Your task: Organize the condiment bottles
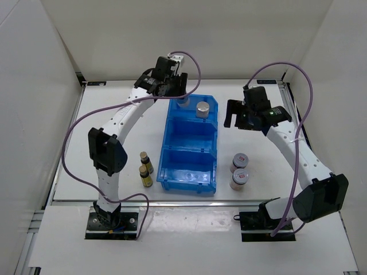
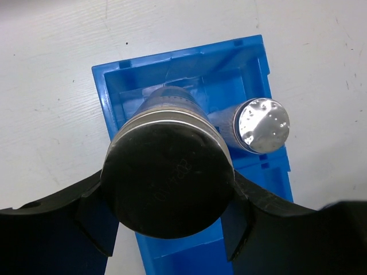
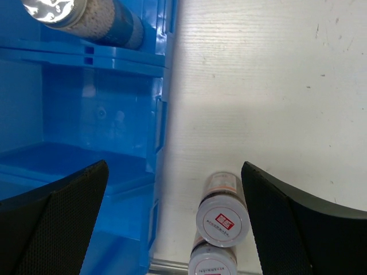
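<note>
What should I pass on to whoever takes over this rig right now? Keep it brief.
The left hand is shut on a silver-topped shaker, at the far compartment of the blue bin.
The right hand is open, holding nothing, right of the bin.
Done: the other shaker stands in the far compartment.
Left to do: release the held shaker. Two white jars on the table right of the bin and two brown bottles left of it are not yet binned.

Looking like a robot lab. Showing a left arm (image 1: 118, 122) and a right arm (image 1: 307, 160) bolted to a bare white table (image 1: 229, 91), trailing purple cables (image 1: 63, 154), sitting boxed in by plain white walls (image 1: 229, 40) like a test booth.
</note>
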`<action>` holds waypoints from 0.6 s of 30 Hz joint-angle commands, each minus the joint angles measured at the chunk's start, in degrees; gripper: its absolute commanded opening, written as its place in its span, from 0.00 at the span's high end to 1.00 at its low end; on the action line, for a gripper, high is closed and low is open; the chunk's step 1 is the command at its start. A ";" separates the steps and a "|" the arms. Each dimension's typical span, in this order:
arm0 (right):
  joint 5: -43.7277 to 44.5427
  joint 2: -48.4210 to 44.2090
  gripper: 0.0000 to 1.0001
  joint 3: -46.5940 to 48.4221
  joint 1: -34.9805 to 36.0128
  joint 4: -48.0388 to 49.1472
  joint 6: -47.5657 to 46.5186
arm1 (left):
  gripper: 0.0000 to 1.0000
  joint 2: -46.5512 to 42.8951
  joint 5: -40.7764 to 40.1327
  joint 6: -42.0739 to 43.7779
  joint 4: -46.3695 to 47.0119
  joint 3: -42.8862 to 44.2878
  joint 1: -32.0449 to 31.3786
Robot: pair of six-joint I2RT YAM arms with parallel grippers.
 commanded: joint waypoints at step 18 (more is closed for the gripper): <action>4.55 -2.98 0.01 -1.94 -0.16 -10.32 -1.04 | 0.23 11.47 -3.40 -0.70 2.15 2.33 0.41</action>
